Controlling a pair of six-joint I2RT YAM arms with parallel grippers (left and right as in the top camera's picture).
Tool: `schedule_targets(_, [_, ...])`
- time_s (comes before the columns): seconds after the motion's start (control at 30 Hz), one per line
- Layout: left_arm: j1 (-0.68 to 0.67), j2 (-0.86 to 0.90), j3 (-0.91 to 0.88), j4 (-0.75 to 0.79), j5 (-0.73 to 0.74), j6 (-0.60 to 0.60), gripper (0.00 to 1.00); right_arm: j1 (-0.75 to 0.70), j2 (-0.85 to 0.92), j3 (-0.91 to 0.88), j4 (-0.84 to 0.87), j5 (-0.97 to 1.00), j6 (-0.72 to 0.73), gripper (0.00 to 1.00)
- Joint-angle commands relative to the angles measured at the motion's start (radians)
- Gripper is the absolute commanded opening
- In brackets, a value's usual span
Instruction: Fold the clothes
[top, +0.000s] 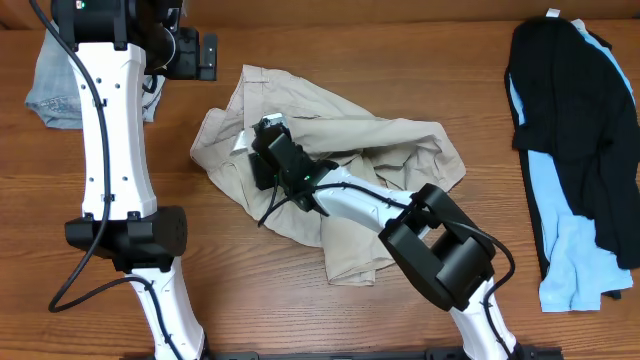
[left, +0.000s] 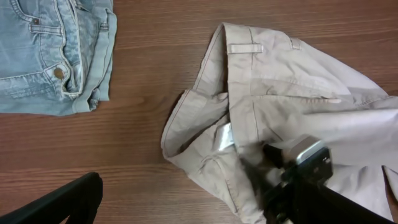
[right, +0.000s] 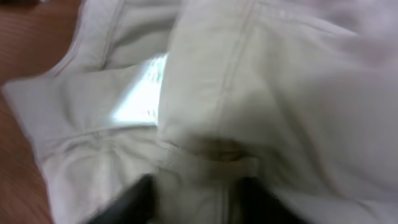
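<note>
The beige shorts (top: 330, 150) lie crumpled in the middle of the table, waistband to the left, with a small white inner label (right: 140, 93) showing. They also show in the left wrist view (left: 280, 81). My right gripper (top: 265, 145) is down on the waistband area. In the right wrist view its two dark fingers (right: 196, 190) are spread, with beige cloth between them; the view is blurred. My left gripper (top: 203, 55) hovers open and empty over bare wood, above and to the left of the shorts. Both of its fingers (left: 65, 202) show in the left wrist view.
Folded faded denim shorts (top: 50, 90) lie at the far left, also in the left wrist view (left: 50, 56). Black and light-blue garments (top: 575, 130) are piled at the right edge. The right arm (top: 440, 245) stretches across the shorts.
</note>
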Motion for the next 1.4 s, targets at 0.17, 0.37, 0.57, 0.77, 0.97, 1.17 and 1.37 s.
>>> schedule_targets(0.17, [-0.006,-0.006,0.005,0.003,0.013,0.023,1.0,-0.088,-0.035,0.024,-0.155,0.006,0.069,0.04])
schedule_targets(0.37, [-0.006,-0.006,0.005,0.002,0.013,0.023,0.98,-0.198,-0.254,0.024,-0.394,-0.217,0.051,0.04])
schedule_targets(0.57, [-0.008,-0.006,0.005,0.002,0.014,0.023,0.97,-0.381,-0.541,0.024,-0.675,-0.559,-0.067,0.04])
schedule_targets(0.77, [-0.048,-0.006,-0.015,0.019,0.055,0.057,0.97,-0.542,-0.787,0.024,-0.972,-0.583,-0.177,0.04])
schedule_targets(0.97, [-0.132,-0.006,-0.152,0.104,0.082,0.125,0.99,-0.585,-0.846,0.023,-1.19,-0.555,-0.243,0.04])
schedule_targets(1.17, [-0.185,-0.006,-0.338,0.189,0.084,0.157,1.0,-0.585,-0.843,-0.052,-1.284,-0.504,-0.217,0.04])
schedule_targets(1.37, [-0.19,-0.006,-0.482,0.214,0.208,0.347,1.0,-0.585,-0.843,-0.149,-1.249,-0.505,-0.182,0.04])
